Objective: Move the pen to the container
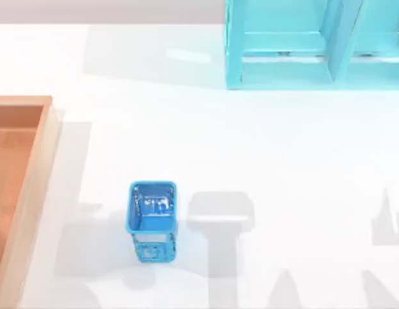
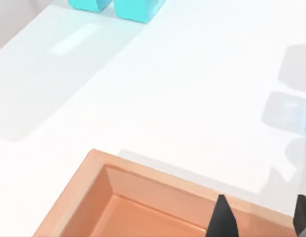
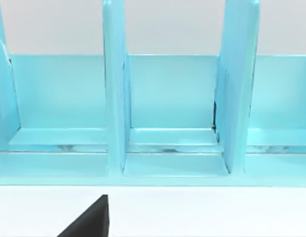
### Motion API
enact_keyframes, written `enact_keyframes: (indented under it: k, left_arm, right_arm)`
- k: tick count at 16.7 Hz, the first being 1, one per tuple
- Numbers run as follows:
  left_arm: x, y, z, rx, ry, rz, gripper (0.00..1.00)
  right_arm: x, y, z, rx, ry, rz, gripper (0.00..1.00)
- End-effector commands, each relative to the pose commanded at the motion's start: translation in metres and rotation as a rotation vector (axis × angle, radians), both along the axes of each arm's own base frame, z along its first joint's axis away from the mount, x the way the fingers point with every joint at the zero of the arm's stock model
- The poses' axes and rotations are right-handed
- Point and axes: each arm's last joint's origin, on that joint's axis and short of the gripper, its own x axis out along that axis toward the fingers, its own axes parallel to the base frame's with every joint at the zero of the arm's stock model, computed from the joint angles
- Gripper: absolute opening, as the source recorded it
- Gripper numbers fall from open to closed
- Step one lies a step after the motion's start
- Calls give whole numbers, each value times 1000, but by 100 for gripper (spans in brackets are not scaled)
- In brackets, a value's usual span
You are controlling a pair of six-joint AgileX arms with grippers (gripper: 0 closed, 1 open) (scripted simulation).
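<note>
Wide bare bench (image 1: 264, 141) separates container (image 1: 19, 180) and shelf unit (image 1: 315, 45); left end effector (image 2: 261, 219), fingers spread, hovers over the container's rim.

The container (image 1: 50, 138) looks like smooth orange-brown wood with paler thick rims, the small blue cup (image 1: 152, 219) like glossy mesh plastic, the teal shelf unit (image 1: 283, 45) smooth and faintly shiny (its ledges catch light), and the white table (image 1: 251, 141) sleek, lightly reflective.
</note>
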Motion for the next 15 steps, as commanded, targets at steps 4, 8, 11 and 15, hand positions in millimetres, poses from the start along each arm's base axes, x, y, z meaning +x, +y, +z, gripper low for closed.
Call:
enact_keyframes:
  k: [4, 8, 11, 15]
  left_arm:
    - [0, -9, -11, -10, 9, 2, 0]
    - [-1, -18, -22, -17, 15, 1, 0]
    - [-2, -25, -30, -23, 22, 3, 0]
    - [-5, -35, -43, -35, 39, 4, 0]
  right_arm:
    - [0, 0, 0, 0, 0, 0, 100]
    - [0, 0, 0, 0, 0, 0, 100]
    - [0, 0, 0, 0, 0, 0, 100]
    - [0, 0, 0, 0, 0, 0, 100]
